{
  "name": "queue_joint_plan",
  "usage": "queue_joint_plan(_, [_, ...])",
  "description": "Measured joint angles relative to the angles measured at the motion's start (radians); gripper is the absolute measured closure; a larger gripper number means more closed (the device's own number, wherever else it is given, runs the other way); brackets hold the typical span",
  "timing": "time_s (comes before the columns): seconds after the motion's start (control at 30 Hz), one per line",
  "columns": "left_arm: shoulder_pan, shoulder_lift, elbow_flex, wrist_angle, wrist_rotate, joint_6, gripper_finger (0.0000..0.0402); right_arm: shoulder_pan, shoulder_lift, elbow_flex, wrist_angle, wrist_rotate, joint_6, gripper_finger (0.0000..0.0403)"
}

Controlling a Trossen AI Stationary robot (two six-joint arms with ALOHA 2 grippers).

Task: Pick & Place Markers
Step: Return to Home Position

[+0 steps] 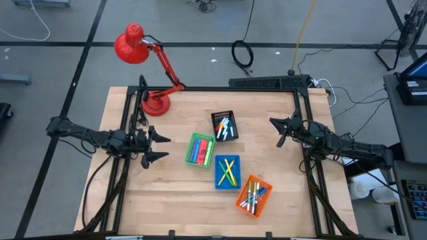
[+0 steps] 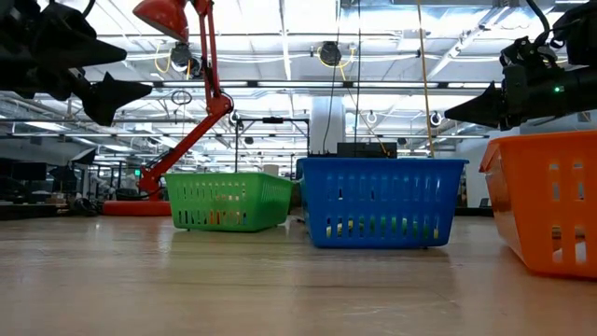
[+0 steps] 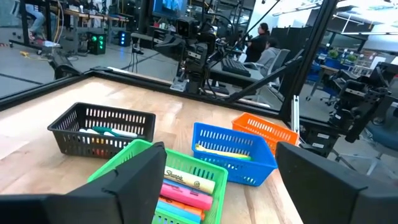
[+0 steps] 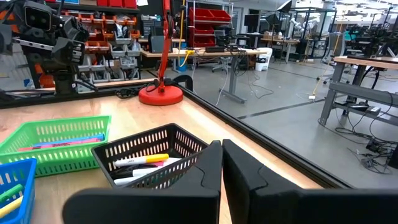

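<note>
Left end effector [image 1: 164,148] above table [image 1: 173,200] (wooden)

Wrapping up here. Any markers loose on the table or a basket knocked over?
Nothing stands out. The green basket, blue basket, orange basket and black basket all sit upright on the table with markers inside, none loose on the wood. The left gripper, open, and right gripper, shut, hang clear at the sides.

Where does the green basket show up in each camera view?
High view: green basket mid-table, beside the blue basket.
Low view: left of centre, blue basket to its right.
Left wrist view: nearest, in front of the blue basket.
Right wrist view: just past the blue basket.
Shared landmark: blue basket.
</note>
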Motion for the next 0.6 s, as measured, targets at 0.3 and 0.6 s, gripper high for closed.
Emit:
queue_joint_plan(0.3, [0.0,0.0,0.0,0.0,0.0,0.0,0.0098,0.0,0.0,0.0,0.0,0.0,0.0,0.0403])
queue_joint_plan(0.6, [0.0,0.0,0.0,0.0,0.0,-0.001,0.0083,0.0,0.0,0.0,0.0,0.0,0.0,0.0403])
